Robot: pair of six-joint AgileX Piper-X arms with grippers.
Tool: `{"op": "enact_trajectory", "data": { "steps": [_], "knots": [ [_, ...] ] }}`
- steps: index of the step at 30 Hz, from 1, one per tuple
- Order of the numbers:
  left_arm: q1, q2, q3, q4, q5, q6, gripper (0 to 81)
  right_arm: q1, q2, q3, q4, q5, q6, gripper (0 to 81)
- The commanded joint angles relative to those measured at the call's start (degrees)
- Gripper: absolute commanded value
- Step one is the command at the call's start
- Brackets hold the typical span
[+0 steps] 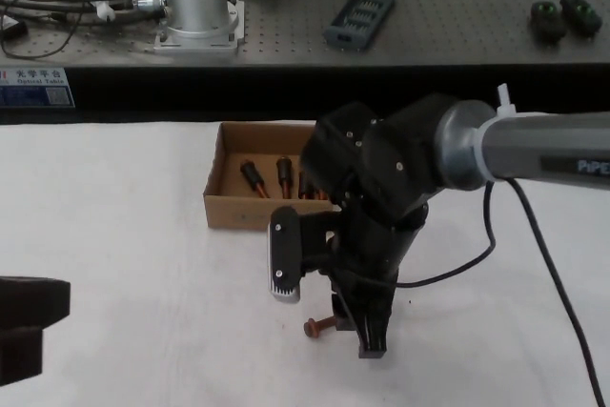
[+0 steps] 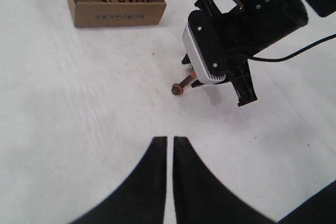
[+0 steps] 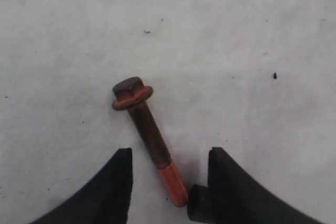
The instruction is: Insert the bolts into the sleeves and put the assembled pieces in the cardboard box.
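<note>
Right gripper point(image 3: 170, 157) is nose-down over a loose bolt point(image 3: 143, 125), fingers apart and straddling the threaded end, nothing clamped yet. The bolt lies flat on the white cloth point(image 1: 143, 264), flanged head pointing away from the fingers, on the near side of the cardboard box point(image 1: 238, 213) and apart from it. Reads as pick setup: taking it low on the shank would leave the head free, though the thread end would have to be freed for a sleeve. There's a small dark bit point(image 3: 197, 209) at the thread tip beside one finger; could be a sleeve or part of the finger, can't tell. Box already holds several assembled pieces point(image 1: 253, 176), so the job is well along. Left gripper point(image 2: 170, 141) hangs back over bare cloth, fingers nearly together and empty, probably parked clear so the right arm has room. No free sleeve that I can make out.
</note>
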Motion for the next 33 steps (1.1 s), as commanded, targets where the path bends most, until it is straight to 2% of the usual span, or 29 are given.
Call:
{"op": "enact_trajectory", "data": {
  "steps": [1, 11, 19, 26, 29, 33],
  "knots": [
    [0.1, -0.8, -0.1, 0.8, 0.0, 0.6, 3.2, 0.4, -0.1, -0.7, 0.4, -0.4, -1.5, 34.9],
    [0.1, -0.8, 0.1, 2.4, 0.0, 0.6, 3.2, 3.3, 1.1, -1.2, -0.8, 0.8, -4.3, 34.9],
    [0.1, -0.8, 0.1, 2.4, 0.0, 0.6, 3.2, 3.8, 3.4, -1.2, -1.9, 1.9, -4.6, 34.8],
    [0.1, -0.8, 0.1, 2.4, 0.0, 0.6, 3.2, 3.8, 4.2, -1.2, -1.9, 1.9, -5.3, 22.3],
    [0.1, -0.8, 0.1, 2.4, 0.0, 0.6, 3.2, 3.8, 4.2, -1.2, -1.9, 1.5, -5.1, 20.2],
    [0.1, -0.8, 0.1, 2.4, 0.0, 0.6, 3.2, 3.8, 4.2, -1.2, -2.3, 0.9, -0.7, 17.8]
  ]
}}
